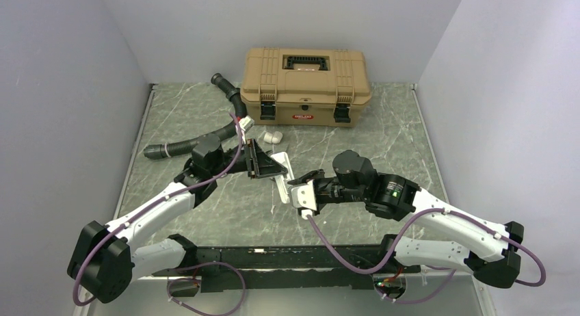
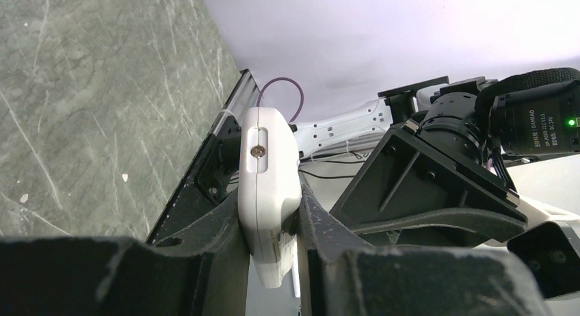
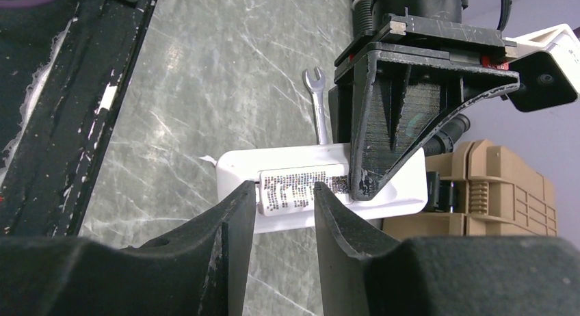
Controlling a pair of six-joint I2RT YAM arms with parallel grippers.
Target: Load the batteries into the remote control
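The left gripper [image 2: 270, 228] is clamped on the remote control [image 2: 268, 172], holding it over the middle of the worktop [image 1: 383, 124]. The right gripper [image 3: 284, 194] is partly open and empty, close to the remote's labelled face. A wrench [image 3: 318, 104] lies beyond.

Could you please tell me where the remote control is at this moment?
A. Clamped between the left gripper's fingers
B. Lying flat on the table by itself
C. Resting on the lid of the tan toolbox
A: the left wrist view shows the white remote control pinched edge-on between the two black fingers of the left gripper.
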